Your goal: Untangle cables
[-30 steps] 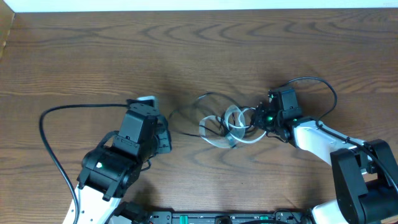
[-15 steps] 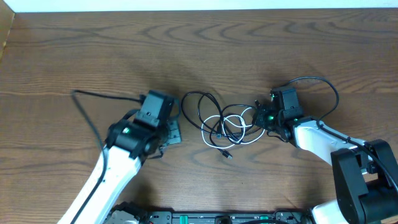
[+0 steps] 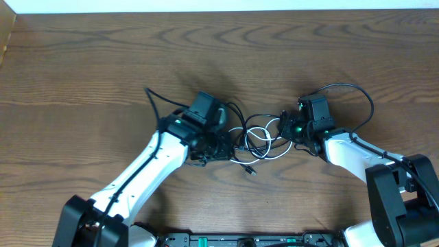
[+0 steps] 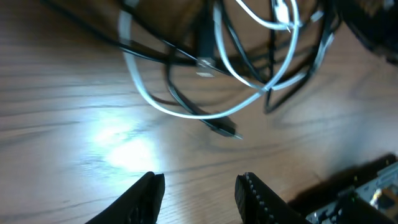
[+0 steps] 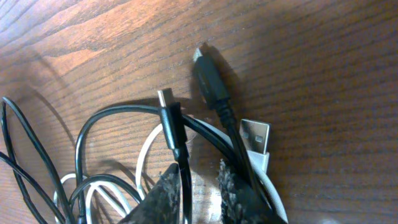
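Mid table [image 3: 82,62], the cables [image 3: 250,140] are one knotted heap, white cord [image 4: 186,112] looped through the black ones, so nothing's separated yet imo. Left gripper [image 4: 199,182] hovers at its left edge, fingers apart, empty. Right gripper [image 5: 198,180] straddles a black cord [image 5: 171,118] on the right, barely parted; can't tell if it's pinching.

Dark brown wood-grain table [image 3: 89,62], filling nearly the whole overhead view. Broad wavy grain running left to right, with oval swirls toward the far edge. Beyond that edge, a thin pale strip [image 3: 219,5], too narrow to tell wall from floor. At the far left corner, a sliver of lighter tan board [image 3: 5,38]. In the left wrist view, a bright white glare patch [image 4: 118,140] on slightly glossy wood.
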{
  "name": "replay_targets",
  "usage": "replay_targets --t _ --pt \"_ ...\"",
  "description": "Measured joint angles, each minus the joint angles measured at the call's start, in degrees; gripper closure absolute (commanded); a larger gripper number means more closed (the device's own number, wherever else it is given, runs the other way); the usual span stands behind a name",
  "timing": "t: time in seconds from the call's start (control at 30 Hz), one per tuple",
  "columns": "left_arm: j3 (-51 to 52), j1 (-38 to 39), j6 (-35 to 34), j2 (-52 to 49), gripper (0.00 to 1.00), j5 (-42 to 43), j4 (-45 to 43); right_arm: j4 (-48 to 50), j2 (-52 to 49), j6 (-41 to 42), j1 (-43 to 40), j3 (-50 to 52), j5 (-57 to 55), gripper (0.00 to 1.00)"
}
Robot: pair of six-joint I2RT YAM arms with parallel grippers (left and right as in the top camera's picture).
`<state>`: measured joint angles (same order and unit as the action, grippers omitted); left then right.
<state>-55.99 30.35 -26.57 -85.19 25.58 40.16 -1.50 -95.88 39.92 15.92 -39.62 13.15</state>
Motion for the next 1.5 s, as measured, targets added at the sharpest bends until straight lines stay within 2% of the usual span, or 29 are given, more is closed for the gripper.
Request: replay_targets --t 0.23,0.37,0.6,0.7,1.07,1.4,1.5 --pt "0.00 3.04 -0.68 -0.44 0.53 1.25 -0.98 0.00 0.04 -0.02 0.00 -0.02 0.00 0.76" --pt "0.00 3.19 -3.82 -0.44 0.52 0.87 -2.01 0.02 0.07 -0.02 0.00 -0.04 0.04 0.76" --pt "0.00 5.70 -12.98 -0.44 0.50 -6.84 -2.78 0.02 0.07 -0.02 0.00 -0.07 0.04 0.74" --pt "0.00 7.87 -14.91 -0.44 0.45 -10.14 -4.52 0.04 0.07 -0.02 0.00 -0.09 0.13 0.74" --pt "0.09 11.91 -19.56 -0.44 0.43 -21.03 -9.40 0.15 0.13 -0.02 0.00 -0.09 0.07 0.73" --pt "0.85 12.13 -20.17 -0.44 0.43 -22.56 -11.04 0.46 0.22 -0.22 0.02 -0.09 0.22 0.65" --pt "0.87 12.13 -20.17 -0.72 0.43 -22.58 -11.72 1.46 0.24 -3.21 0.00 -0.07 1.75 0.66"
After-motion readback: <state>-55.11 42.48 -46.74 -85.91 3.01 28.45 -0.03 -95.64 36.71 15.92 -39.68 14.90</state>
